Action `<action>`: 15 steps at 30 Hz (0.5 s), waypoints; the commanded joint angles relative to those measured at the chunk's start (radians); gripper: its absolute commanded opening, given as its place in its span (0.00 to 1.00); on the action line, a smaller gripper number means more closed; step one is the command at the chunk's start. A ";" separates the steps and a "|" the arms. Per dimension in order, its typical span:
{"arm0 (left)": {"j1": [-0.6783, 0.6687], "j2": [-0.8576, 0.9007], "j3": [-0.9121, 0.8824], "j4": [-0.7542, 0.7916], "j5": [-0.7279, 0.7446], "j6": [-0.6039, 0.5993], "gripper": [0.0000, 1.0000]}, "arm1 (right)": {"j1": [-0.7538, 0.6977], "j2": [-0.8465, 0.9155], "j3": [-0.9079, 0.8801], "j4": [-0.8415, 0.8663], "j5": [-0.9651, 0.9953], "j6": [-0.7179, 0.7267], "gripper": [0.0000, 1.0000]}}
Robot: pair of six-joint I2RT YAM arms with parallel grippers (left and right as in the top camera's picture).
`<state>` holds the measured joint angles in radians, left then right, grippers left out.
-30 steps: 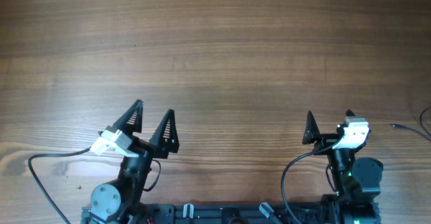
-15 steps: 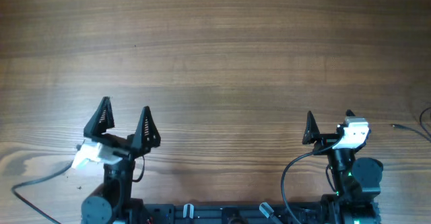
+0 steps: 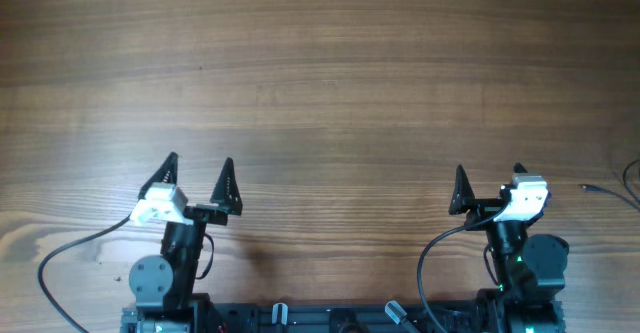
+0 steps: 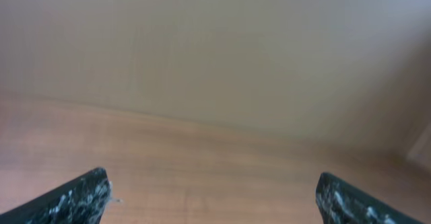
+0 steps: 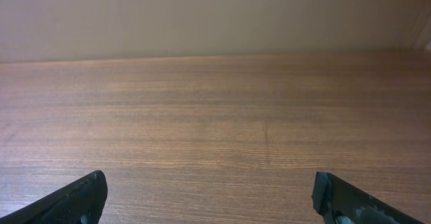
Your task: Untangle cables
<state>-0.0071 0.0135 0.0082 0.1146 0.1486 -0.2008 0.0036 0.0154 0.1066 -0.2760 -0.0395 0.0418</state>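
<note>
Left hand sits released near the front edge of the wooden worktop in the overhead view, its two dark fingers spread wide over bare wood. The right hand stands well apart from it toward the other front corner, likewise released with its fingers parted. Each carries a white camera block, and a thin lead runs from each: one curls out toward the left edge, the other loops down beside the right arm's base. The only loose cable in sight is a thin dark line at the far right edge of the worktop, well apart from both hands and mostly cut off by the frame. From the left wrist the picture is blurred; the fingertips show in the bottom corners, far apart, with brown worktop between them and a pale wall beyond. From the right wrist the view is sharp: fingertips again in the bottom corners, spread wide over wood grain, the pale wall behind.
</note>
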 commanded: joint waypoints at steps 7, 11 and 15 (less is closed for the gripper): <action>0.006 -0.010 -0.003 -0.179 0.015 0.131 1.00 | -0.004 -0.012 -0.002 0.005 0.013 0.013 1.00; 0.006 -0.010 -0.003 -0.178 0.019 0.137 1.00 | -0.004 -0.012 -0.002 0.005 0.013 0.013 1.00; 0.006 -0.010 -0.003 -0.176 0.018 0.137 1.00 | -0.004 -0.012 -0.002 0.005 0.013 0.013 1.00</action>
<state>-0.0063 0.0135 0.0067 -0.0528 0.1524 -0.0879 0.0036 0.0154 0.1066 -0.2764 -0.0399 0.0418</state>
